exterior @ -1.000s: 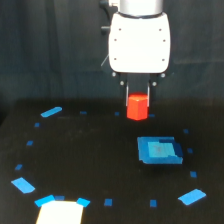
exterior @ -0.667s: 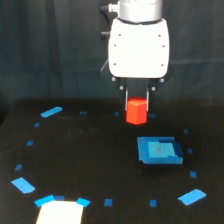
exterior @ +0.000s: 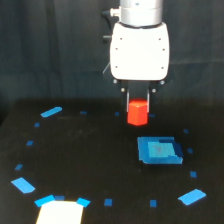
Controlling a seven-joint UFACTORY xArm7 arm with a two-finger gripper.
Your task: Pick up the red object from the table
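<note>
Exterior view showed your end effector (exterior: 138, 102) clamped on the red object (exterior: 137, 112), which hung just above the worktop (exterior: 90, 155) behind the flat blue square (exterior: 159, 151), so you only needed a straight, steady lift.

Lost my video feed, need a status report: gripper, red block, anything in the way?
Gripper shut on the red block, fingers astride its top. Can't tell if it's clear of the table. Flat blue square lies nearer the camera, apart; not in the way.
</note>
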